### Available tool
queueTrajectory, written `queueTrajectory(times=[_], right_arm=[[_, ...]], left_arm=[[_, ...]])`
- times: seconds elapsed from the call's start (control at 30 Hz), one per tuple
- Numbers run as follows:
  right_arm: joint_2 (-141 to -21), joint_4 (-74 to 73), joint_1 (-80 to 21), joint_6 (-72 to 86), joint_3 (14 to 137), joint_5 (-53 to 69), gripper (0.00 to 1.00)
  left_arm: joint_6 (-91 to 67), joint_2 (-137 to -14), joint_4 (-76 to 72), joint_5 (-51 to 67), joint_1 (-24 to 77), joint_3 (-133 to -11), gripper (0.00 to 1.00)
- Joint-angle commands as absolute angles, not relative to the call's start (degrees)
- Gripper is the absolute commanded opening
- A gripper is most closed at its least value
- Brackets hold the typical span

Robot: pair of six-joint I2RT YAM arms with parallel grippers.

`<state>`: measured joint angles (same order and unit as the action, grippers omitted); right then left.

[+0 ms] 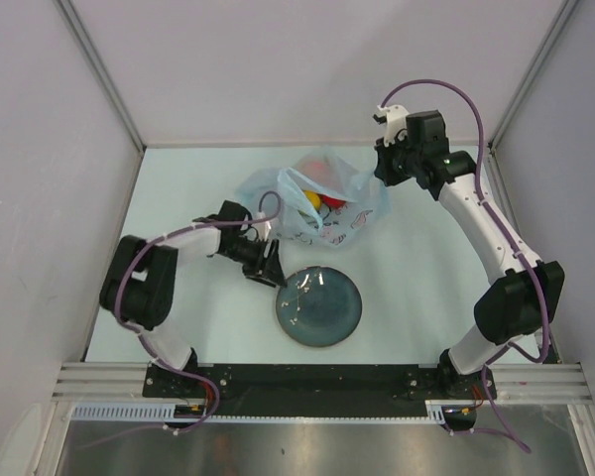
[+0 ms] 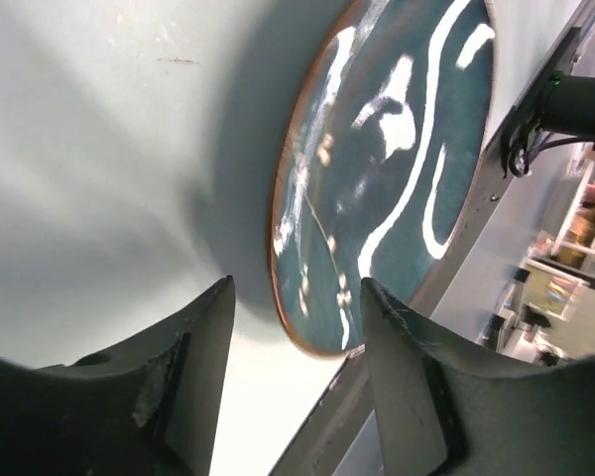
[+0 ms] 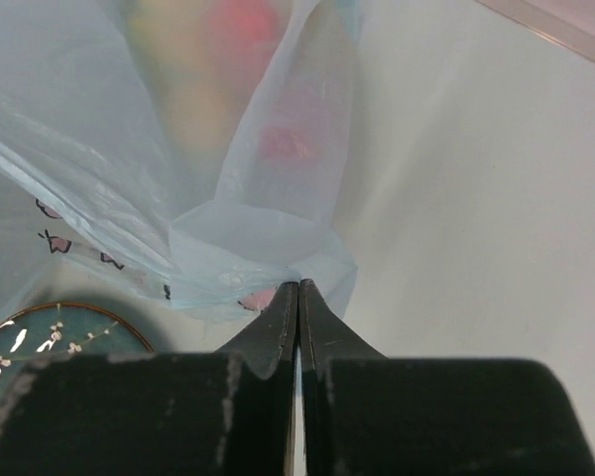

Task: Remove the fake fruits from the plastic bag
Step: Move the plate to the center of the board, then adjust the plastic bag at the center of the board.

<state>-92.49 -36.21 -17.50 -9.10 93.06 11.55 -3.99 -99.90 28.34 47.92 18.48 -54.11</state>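
Note:
The light-blue plastic bag lies at the table's middle back, its mouth hanging open. Through it I see fake fruits: a yellow one and red ones. In the right wrist view the bag fills the upper left, with blurred yellow and red fruits inside. My right gripper is shut on a fold at the bag's right edge. My left gripper is open and empty, low over the table just left of the plate.
A dark teal round plate with nothing on it sits in front of the bag; it also shows in the left wrist view and the right wrist view. White walls enclose the table on three sides.

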Motion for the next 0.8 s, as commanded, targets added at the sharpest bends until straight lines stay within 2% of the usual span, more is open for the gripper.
queueTrajectory(times=[0.0,0.1,0.17,0.3,0.43,0.63,0.77], right_arm=[[-91.6,-35.3,-17.8,-10.2,95.8,12.4,0.0],[-90.5,-34.8,-17.6,-10.4,94.9,12.4,0.0],[-89.8,-34.9,-17.7,-10.4,94.7,12.4,0.0],[-89.4,-35.1,-17.8,-9.6,94.8,13.6,0.0],[-89.1,-35.1,-18.5,-9.5,95.1,13.6,0.0],[-88.1,-34.8,-18.6,-9.3,94.7,13.8,0.0],[-87.3,-34.5,-19.0,-9.3,93.8,13.7,0.0]], left_arm=[[5.6,-86.2,39.2,45.1,14.4,-55.2,0.62],[11.7,-77.1,42.7,43.6,14.1,-56.0,0.67],[12.9,-72.3,41.1,47.4,14.0,-56.0,0.68],[7.0,-62.2,23.6,43.9,19.7,-53.2,0.8],[2.1,-65.6,20.8,37.5,25.5,-56.3,0.91],[-4.5,-67.6,21.5,28.3,27.1,-58.4,0.94],[-9.8,-68.6,20.7,29.9,28.0,-59.3,0.94]])
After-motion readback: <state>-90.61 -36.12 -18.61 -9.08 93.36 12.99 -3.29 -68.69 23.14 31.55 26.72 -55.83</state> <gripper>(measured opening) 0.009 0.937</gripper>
